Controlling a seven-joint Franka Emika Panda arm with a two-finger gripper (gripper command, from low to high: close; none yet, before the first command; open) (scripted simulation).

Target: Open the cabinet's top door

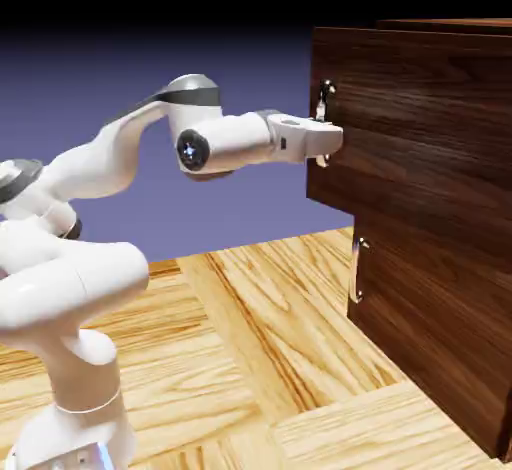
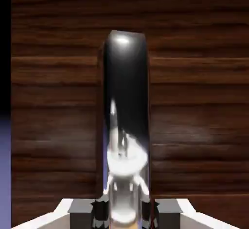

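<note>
Reaching from the exterior view's left, the white arm [image 1: 105, 163] is stretched above the pale wood-grain surface [image 1: 240, 328] and in front of the blue-violet backdrop [image 1: 245, 208]. Its outer links are held nearly level, and the gripper [image 2: 124, 213] is brought up to the cabinet's front. The silver bar handle [image 2: 125, 96] of the top door [image 1: 430, 108] is pinched between its fingers, with one grey fingertip [image 2: 83, 213] seen on each side of the bar in the hand view. The upper end of the handle is left showing above the grip, and a little of its lower end is seen below.

The top door is placed at the exterior view's right, its dark wood grain running crosswise. Its handle edge is seen to jut farther toward the exterior view's left than the edge of the lower panel [image 1: 430, 328]. On that panel, beneath the gripped handle, a second silver handle [image 1: 357, 270] is mounted upright, untouched. Farther right, the cabinet [image 1: 495, 27] is cut off by the exterior view's border.
</note>
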